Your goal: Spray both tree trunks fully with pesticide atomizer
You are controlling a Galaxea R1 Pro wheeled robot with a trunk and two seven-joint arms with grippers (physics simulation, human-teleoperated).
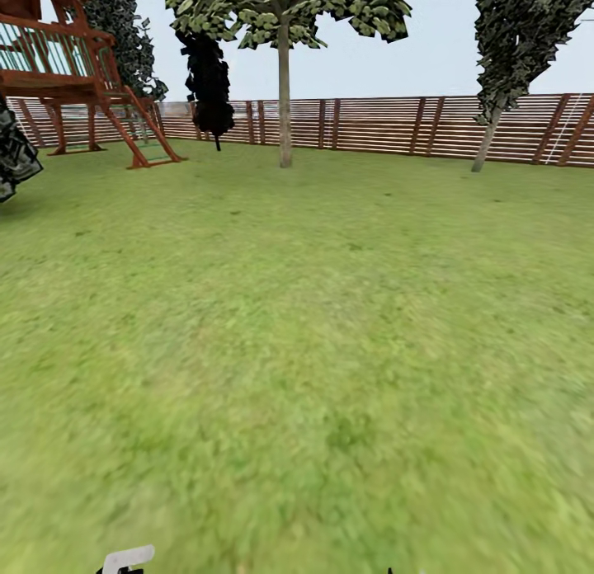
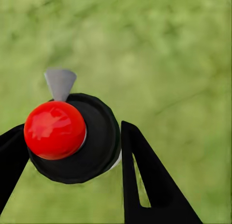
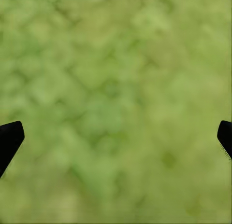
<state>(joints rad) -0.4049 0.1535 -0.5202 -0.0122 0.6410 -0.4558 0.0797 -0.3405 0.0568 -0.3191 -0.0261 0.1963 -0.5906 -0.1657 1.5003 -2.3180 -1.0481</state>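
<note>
Green lawn (image 1: 313, 351) stretches away from the robot to a brown slatted fence (image 1: 396, 124) under a pale sky. A wooden play structure (image 1: 74, 71) with a ladder stands at the far left. Two trees rise in front of the fence: one near the middle with a straight, pale grey-brown trunk (image 1: 285, 96) and leafy crown, another at the far right with a slimmer, leaning trunk (image 1: 487, 137) and dark foliage. Between the play structure and the middle tree sits a very dark, narrow shrub (image 1: 208, 83).

Seen from the left wrist, the pesticide atomizer (image 2: 79, 139) sits between the two black fingers of the left gripper (image 2: 72, 151) – its dark round top faces the camera, with a glossy red button (image 2: 54, 130) on it and a grey nozzle (image 2: 60, 83) poking out beyond. The fingers press close against its sides, gripping it above blurred grass.

The right gripper (image 3: 116, 137) stands wide apart – only its black fingertips (image 3: 9, 139) show at the edges, with nothing between them but grass.

A pale piece of the robot (image 1: 128, 560) peeks in at the head view's lower edge.
</note>
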